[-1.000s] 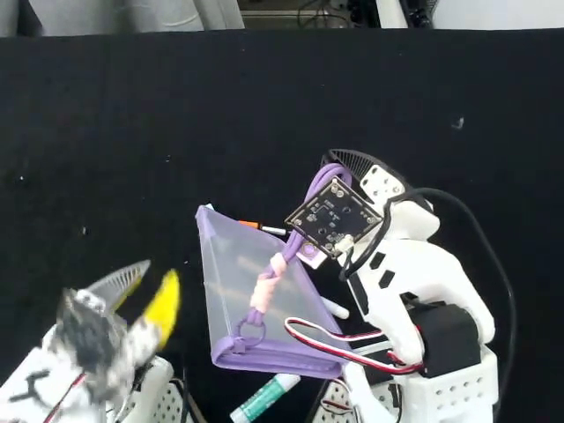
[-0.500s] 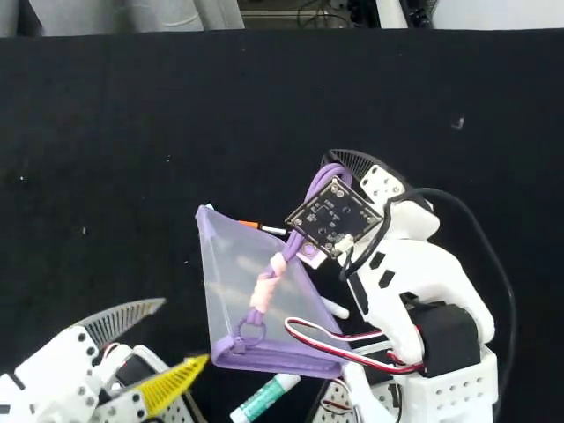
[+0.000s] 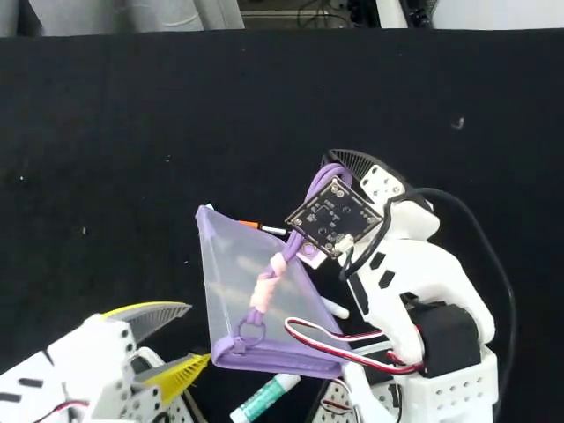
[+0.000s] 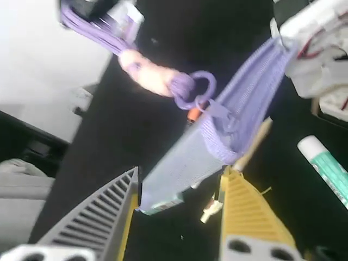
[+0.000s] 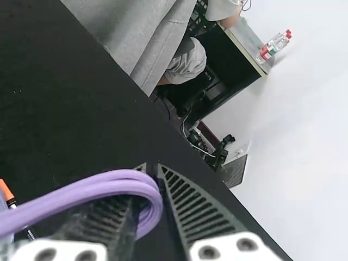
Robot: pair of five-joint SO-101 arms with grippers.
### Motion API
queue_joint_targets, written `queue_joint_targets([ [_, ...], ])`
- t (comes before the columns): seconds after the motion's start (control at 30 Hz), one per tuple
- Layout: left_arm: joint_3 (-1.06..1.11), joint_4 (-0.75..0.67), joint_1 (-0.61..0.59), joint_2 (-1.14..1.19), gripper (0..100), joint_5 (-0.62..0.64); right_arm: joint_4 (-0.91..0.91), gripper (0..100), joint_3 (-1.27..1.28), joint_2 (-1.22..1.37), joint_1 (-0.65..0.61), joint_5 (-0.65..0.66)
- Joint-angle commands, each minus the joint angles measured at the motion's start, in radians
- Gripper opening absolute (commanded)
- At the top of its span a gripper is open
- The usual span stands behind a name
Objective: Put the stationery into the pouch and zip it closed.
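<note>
A translucent purple pouch (image 3: 247,295) hangs tilted over the black table, lifted by its purple strap (image 3: 319,187). My right gripper (image 3: 337,169) is shut on that strap (image 5: 103,191), seen close between its grey fingers (image 5: 185,209). A pink knot (image 3: 271,273) and a ring (image 3: 250,331) hang along the zip edge. My left gripper (image 3: 188,340) is open at the pouch's near left corner, with a grey finger (image 3: 152,315) and a yellow finger (image 3: 181,374). In the left wrist view the pouch corner (image 4: 217,133) lies between the spread fingers of that gripper (image 4: 179,174), beneath the ring (image 4: 194,90).
A teal and white glue stick (image 3: 264,398) lies by the arm bases, also visible from the left wrist (image 4: 325,169). An orange-tipped pen (image 3: 257,226) pokes out behind the pouch. A white stick end (image 3: 335,308) shows beside the right arm. The far table (image 3: 264,106) is bare black.
My left arm has swung and turned, bringing its open fingers in toward the pouch's near left corner. The right arm and the hanging pouch have stayed put.
</note>
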Motion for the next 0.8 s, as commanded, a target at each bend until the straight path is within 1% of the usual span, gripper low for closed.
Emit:
queue_joint_targets([
  [0.0,0.013,0.006,0.013,0.009,24,-0.012,-0.002,1.1,-0.022,-0.010,0.017,0.008],
  [0.17,0.016,0.006,0.013,0.009,24,-0.071,-0.002,1.1,-0.022,-0.010,0.017,0.008],
  [0.27,0.018,0.003,0.018,0.009,24,-0.075,-0.002,1.1,-0.021,-0.010,0.014,0.008],
  [0.43,0.030,-0.003,0.162,0.011,24,-0.072,-0.003,1.1,-0.021,-0.010,0.012,0.008],
  [0.5,0.070,-0.044,0.186,0.011,24,-0.071,-0.003,1.1,-0.021,-0.010,0.012,0.008],
  [0.57,0.140,-0.103,0.176,0.011,24,-0.071,-0.003,1.1,-0.021,-0.010,0.012,0.008],
  [0.67,0.245,-0.206,0.122,0.011,24,-0.071,-0.002,1.1,-0.021,-0.010,0.012,0.008],
  [0.77,0.278,-0.244,0.093,0.011,24,-0.071,-0.002,1.1,-0.019,-0.010,0.012,0.008],
])
